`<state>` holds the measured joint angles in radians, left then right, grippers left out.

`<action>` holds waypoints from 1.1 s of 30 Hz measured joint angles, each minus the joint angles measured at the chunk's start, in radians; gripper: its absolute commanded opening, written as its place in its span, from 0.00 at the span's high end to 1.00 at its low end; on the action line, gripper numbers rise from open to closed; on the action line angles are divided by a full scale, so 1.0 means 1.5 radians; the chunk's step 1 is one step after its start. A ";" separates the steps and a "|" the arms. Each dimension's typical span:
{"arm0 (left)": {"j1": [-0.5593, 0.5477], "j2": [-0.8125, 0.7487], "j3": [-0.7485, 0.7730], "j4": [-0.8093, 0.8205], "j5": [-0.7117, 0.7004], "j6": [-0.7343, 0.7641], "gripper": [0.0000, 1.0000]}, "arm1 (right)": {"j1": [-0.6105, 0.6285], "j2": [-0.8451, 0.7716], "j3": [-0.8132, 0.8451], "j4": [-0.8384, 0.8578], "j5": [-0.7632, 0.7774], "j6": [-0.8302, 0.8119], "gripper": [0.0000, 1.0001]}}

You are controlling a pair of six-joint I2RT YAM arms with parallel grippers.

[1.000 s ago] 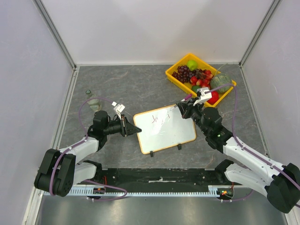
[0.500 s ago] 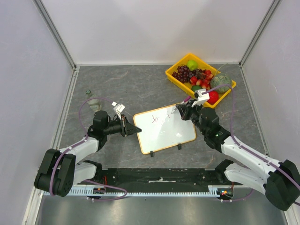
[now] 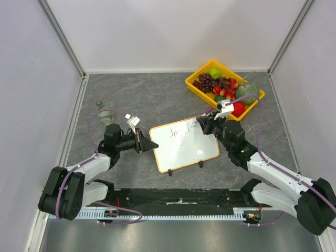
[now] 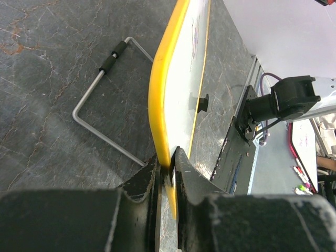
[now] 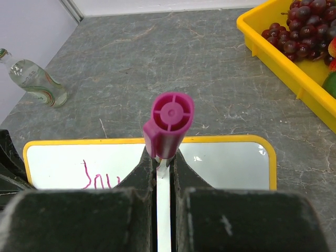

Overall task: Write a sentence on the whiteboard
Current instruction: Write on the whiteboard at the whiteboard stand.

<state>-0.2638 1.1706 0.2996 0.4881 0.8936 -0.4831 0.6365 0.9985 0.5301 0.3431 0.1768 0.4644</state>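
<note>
Firmly Gripped: Board on One Side, Marker on the Other

Nearest the arm bases, in the lower centre of the top view, the whiteboard stands tilted on the grey table, its two black feet toward the bottom of the frame. At the board's left edge the left gripper is nearly closed, and the left wrist view shows its fingers pinching the yellow-tan frame between them. In that same view a bent wire stand lies on the stone behind the board.

At the board's upper right corner the right gripper is closed tight on a magenta marker. It is seen end-on in the right wrist view, pointing down toward the white surface (its tip is hidden by the fingers, so contact cannot be told).

The sentence appears as a few pinkish-red strokes along the board's upper part, left of the marker.

Farther off, a clear bottle stands at centre left. A yellow fruit tray sits at upper right, with dark grapes in it.
</note>
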 measured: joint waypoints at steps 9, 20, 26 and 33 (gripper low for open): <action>0.000 0.000 0.000 0.000 0.000 0.000 0.98 | 0.000 0.000 -0.006 0.003 -0.019 0.005 1.00; 0.000 0.000 0.000 0.000 0.000 0.000 0.98 | 0.000 -0.019 -0.030 0.000 -0.024 0.010 1.00; 0.000 0.000 0.000 0.000 0.000 0.000 0.98 | 0.000 -0.030 -0.033 -0.014 -0.014 0.010 1.00; 0.000 0.000 0.000 0.000 0.000 0.000 0.98 | 0.000 -0.033 -0.040 -0.015 -0.016 0.010 1.00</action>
<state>-0.2638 1.1706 0.2996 0.4881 0.8932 -0.4831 0.6361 0.9485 0.4706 0.3202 0.1535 0.4793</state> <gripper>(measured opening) 0.174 0.067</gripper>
